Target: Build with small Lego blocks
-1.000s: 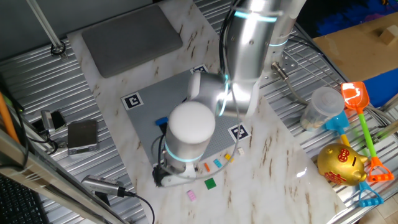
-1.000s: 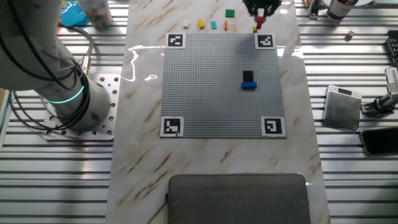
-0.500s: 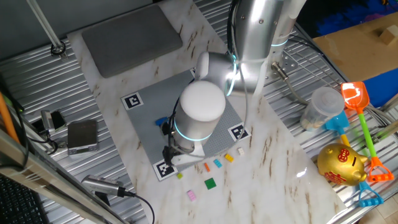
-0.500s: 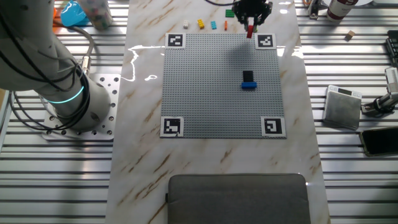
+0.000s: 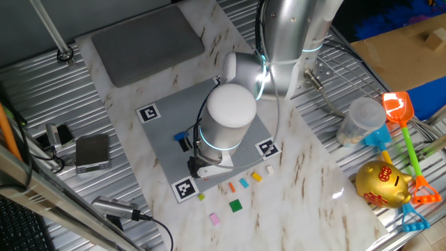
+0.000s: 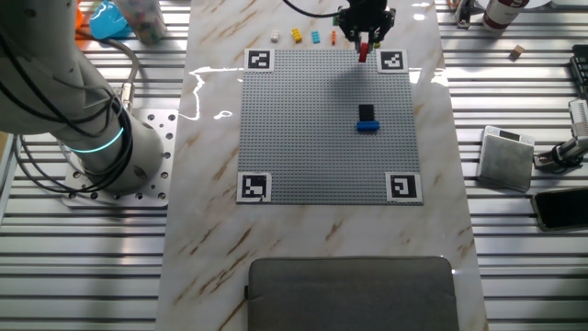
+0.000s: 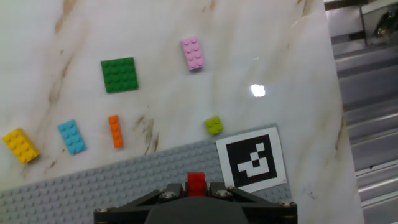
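Note:
My gripper point(image 7: 196, 188) is shut on a small red brick point(image 7: 196, 183) and hangs over the far edge of the grey baseplate point(image 7: 93, 186), beside a corner marker point(image 7: 251, 158). The other fixed view shows the gripper point(image 6: 364, 41) with the red brick point(image 6: 363, 54) above the plate point(image 6: 303, 138). A blue brick stacked on a black one sits on the plate. Loose on the marble lie green point(image 7: 120, 74), pink point(image 7: 192, 53), lime point(image 7: 214, 125), orange point(image 7: 114, 131), light blue point(image 7: 71, 137) and yellow point(image 7: 20, 145) bricks. In one fixed view the arm hides the jaws.
A grey pad point(image 6: 349, 294) lies beyond the plate's near side. A metal box point(image 6: 503, 158) and a phone point(image 6: 560, 210) rest on the ribbed metal to the right. A gold piggy bank point(image 5: 382, 183), toy shovels point(image 5: 401, 111) and a plastic cup point(image 5: 359, 120) stand off the marble.
The gripper, still holding the red brick, has moved from beyond the corner marker to over the plate's far edge, leftwards in the other fixed view. The loose bricks have stayed put.

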Robot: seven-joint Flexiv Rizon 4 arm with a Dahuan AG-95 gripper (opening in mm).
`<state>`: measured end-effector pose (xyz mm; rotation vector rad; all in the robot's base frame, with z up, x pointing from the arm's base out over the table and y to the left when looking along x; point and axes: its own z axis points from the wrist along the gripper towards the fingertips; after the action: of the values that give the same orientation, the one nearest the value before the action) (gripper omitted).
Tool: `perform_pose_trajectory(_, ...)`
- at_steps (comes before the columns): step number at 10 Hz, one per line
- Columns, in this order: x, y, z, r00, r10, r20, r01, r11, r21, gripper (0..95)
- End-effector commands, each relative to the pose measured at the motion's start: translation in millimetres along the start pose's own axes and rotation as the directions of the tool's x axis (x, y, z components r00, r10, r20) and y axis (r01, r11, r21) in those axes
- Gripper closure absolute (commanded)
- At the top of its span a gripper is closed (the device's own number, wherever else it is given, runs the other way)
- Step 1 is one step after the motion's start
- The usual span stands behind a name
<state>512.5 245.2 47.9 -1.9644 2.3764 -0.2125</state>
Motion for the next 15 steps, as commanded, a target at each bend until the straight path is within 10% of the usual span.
perform_pose_trajectory(1, 0.9, 2.8, -0.5, 1.000, -0.007, 0.004, 0.007, 1.000, 0.002, 95.0)
perform_pose_trajectory(6, 0.9, 2.8, -0.5, 0.984, 0.169, 0.053, -0.168, 0.985, -0.036, 95.0)
perform_pose_trajectory(11, 0.9, 2.8, -0.5, 0.932, 0.361, 0.042, -0.359, 0.932, -0.041, 95.0)
perform_pose_trajectory(14, 0.9, 2.8, -0.5, 0.889, 0.457, 0.032, -0.455, 0.889, -0.040, 95.0)
perform_pose_trajectory(15, 1.0, 2.7, -0.6, 0.825, 0.564, 0.037, -0.562, 0.826, -0.049, 95.0)
